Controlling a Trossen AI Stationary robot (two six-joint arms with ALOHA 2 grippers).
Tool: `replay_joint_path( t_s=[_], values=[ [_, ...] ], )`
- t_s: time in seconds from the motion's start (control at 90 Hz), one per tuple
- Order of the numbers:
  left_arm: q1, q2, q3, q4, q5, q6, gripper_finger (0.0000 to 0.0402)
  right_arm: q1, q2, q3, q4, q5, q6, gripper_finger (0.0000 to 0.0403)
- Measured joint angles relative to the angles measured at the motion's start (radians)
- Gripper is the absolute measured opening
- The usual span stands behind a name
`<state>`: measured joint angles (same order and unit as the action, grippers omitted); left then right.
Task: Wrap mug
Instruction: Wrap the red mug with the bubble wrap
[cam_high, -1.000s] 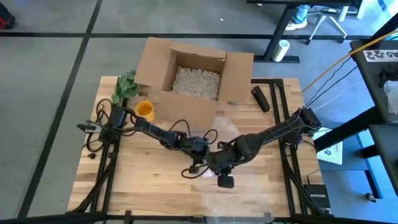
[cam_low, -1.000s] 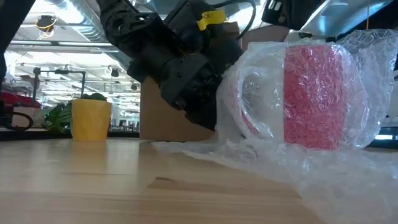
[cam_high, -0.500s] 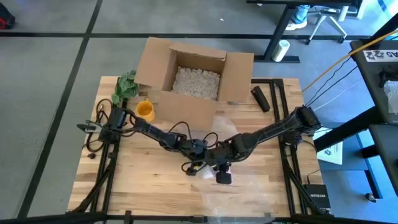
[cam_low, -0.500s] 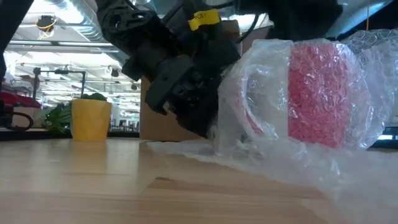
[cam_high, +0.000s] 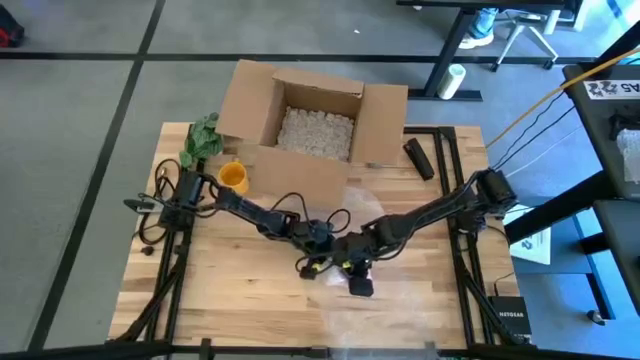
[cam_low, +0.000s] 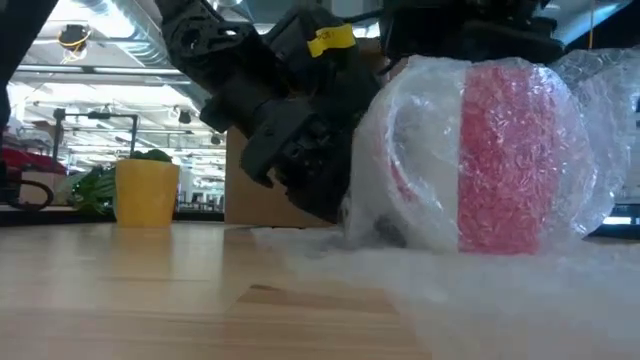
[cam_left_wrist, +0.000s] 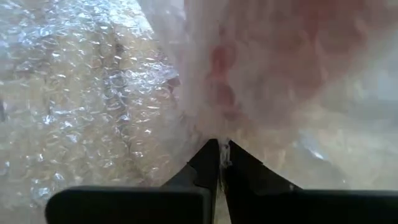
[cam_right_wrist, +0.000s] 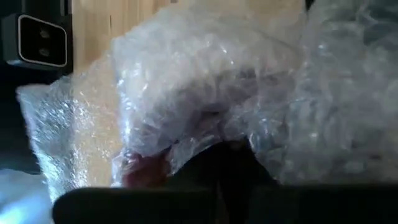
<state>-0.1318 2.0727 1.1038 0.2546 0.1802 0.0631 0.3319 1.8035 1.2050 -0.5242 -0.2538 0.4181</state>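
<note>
The mug, red and white, is bundled in clear bubble wrap and sits low on more wrap spread over the table's near middle. My left gripper, also seen in the low view, is at the bundle's left side and shut on the wrap. My right gripper comes in from the right and hangs over the bundle; in its wrist view the wrap covers it. In the high view both wrists hide the mug. My left gripper pinches a gathered bit of the bubble wrap between its two fingertips, at the bundle's left side beside the mug's handle. It comes at it low, slanting down from the table's left. The wrap there is bunched in several layers against the mug.
An open cardboard box filled with packing peanuts stands at the far middle. A yellow cup and a green leafy thing are at the far left, a black cylinder at the far right. The low camera sits just near of the grippers.
The wrapped mug has come down from a tilted, raised pose and now sits lower and more level on the table. The wrap trailing toward the near edge has flattened out. My right gripper has moved toward the table's left over the bundle. My left gripper has kept its pinch.
</note>
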Motion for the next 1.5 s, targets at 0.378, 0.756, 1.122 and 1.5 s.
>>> replay_joint_path(
  t_s=[0.378, 0.756, 1.122, 1.5],
  values=[
    [-0.003, 0.006, -0.003, 0.143, -0.020, -0.011, 0.0000, 0.002, 0.005, 0.146, -0.213, 0.064, -0.004, 0.0000],
    [0.015, 0.005, 0.002, 0.159, -0.010, -0.023, 0.0000, 0.028, 0.003, 0.373, -0.501, 0.126, -0.010, 0.0000],
    [0.018, 0.003, 0.003, 0.049, -0.008, -0.007, 0.0000, 0.034, 0.001, 0.344, -0.441, 0.139, -0.031, 0.0000],
    [0.016, -0.004, 0.001, -0.066, 0.052, 0.003, 0.0000, 0.018, 0.002, 0.110, -0.143, 0.040, -0.037, 0.0000]
  ],
)
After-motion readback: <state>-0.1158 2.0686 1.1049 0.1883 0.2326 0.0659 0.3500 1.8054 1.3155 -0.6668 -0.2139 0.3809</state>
